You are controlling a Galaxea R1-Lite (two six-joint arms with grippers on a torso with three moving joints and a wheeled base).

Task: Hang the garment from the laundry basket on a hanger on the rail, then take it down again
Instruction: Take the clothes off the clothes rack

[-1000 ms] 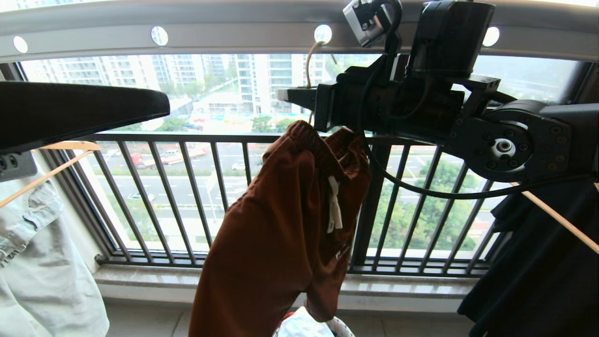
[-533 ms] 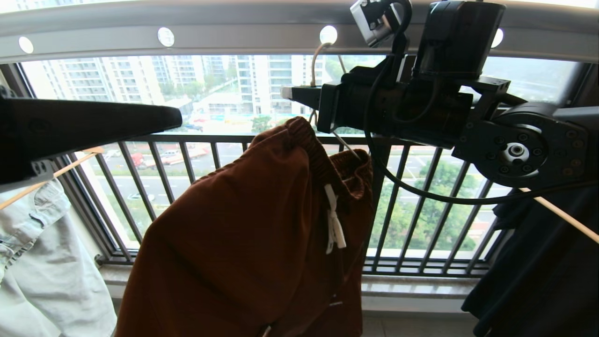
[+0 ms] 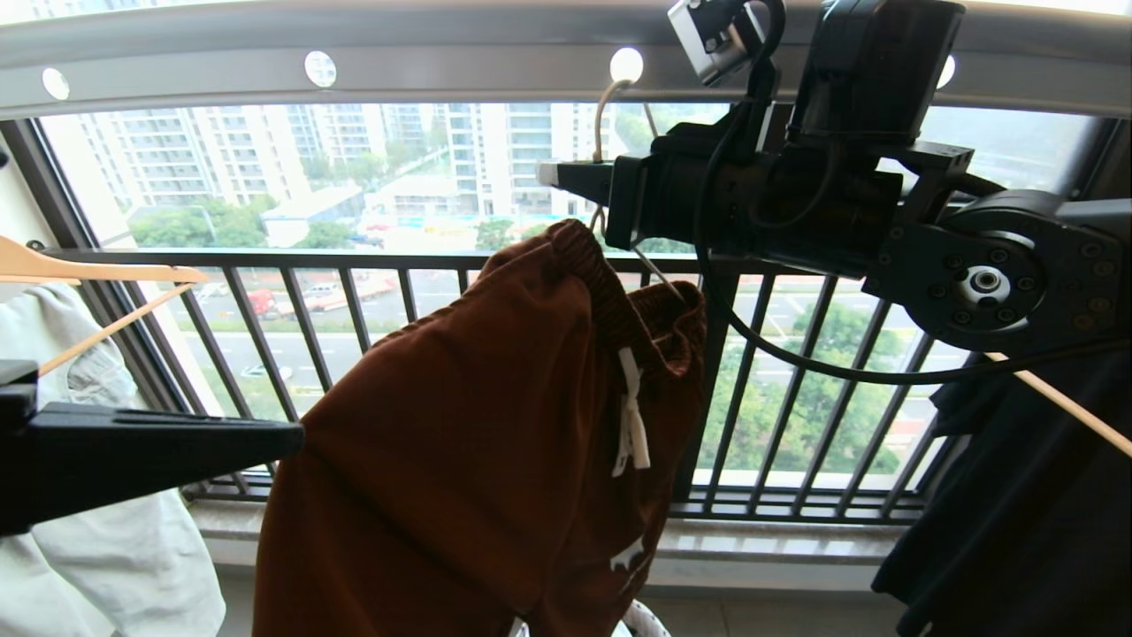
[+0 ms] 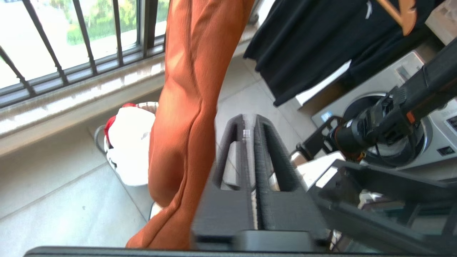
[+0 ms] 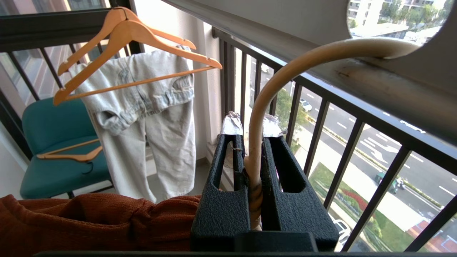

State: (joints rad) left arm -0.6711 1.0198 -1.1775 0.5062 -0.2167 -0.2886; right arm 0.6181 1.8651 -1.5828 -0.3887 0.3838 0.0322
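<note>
Both grippers (image 4: pixel 250 125) (image 5: pixel 250 132) closed, right raised.

The shorts (image 3: pixel 460 442) are rust-brown with a white drawstring (image 3: pixel 631 425). The hanger hook (image 5: pixel 271 107) is cream. The rail (image 3: pixel 442 62) is grey. The chair (image 5: pixel 53 142) is teal.

The rail (image 3: pixel 398 66) runs overhead across the window. The hanger (image 5: pixel 285 82) hooks through one of its holes, with the garment (image 3: pixel 478 460) draped below it, in front of the balcony railing (image 3: pixel 354 310). The right gripper (image 5: pixel 250 142) clamps the hook's stem from the right. The left gripper (image 4: pixel 250 123), empty, sits low at left. The laundry basket (image 4: pixel 98 134) stands on the floor beneath the garment.
</note>
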